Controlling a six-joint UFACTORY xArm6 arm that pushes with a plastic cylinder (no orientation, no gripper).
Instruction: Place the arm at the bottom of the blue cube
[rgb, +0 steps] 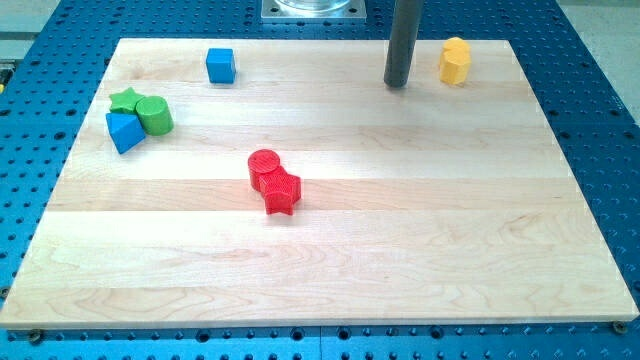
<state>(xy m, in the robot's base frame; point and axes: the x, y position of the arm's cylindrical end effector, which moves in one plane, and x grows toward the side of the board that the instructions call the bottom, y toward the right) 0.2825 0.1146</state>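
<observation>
The blue cube (220, 65) sits near the board's top edge, left of centre. My tip (398, 84) rests on the board near the top edge, far to the right of the blue cube and just left of a yellow block (455, 61). The rod rises straight up out of the view's top.
A green star (124, 98), a green cylinder (155, 116) and a blue triangular block (124, 131) cluster at the left. A red cylinder (264, 167) and a red star (281, 192) touch near the centre. The wooden board (400, 250) lies on a blue perforated table.
</observation>
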